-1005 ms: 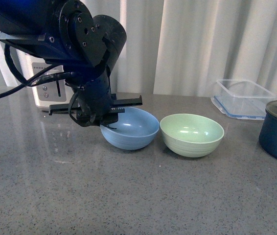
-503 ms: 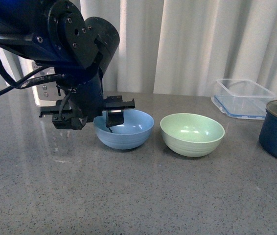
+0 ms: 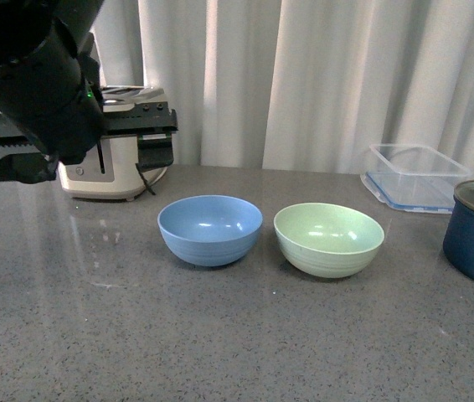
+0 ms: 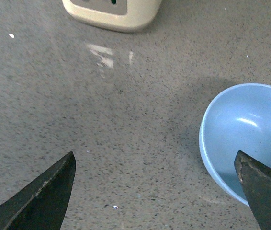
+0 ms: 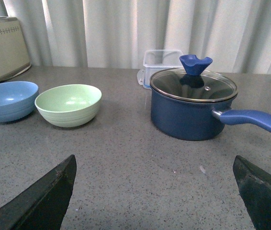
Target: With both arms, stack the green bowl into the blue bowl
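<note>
1. Now the green bowl (image 3: 329, 239) stands upright on the grey table (image 3: 220, 343), just beside the blue bowl (image 3: 210, 228), with a narrow gap between them. Nothing holds either bowl.
2. In the left wrist view, the left claw (image 4: 153, 158) is spread wide and hangs empty above the table, beside the blue bowl.
3. The right claw (image 5: 153, 158) is also spread wide and empty. It is well apart from the green bowl, on the side of the dark blue pot (image 5: 193, 108).
4. I judge that the step in hand is drawing the arms back, clear of the bowls. The right claw should take the green bowl's rim on the side towards the pot, with one finger inside and one outside.
5. The bowl should be lifted clear over the blue rim, centred, and then lowered level. The left claw could steady the blue bowl, because it may slide.
6. The green bowl is pale mint, round and glossy, with faint ridges low on its wall. It is empty and about the same size as the blue one.
</note>
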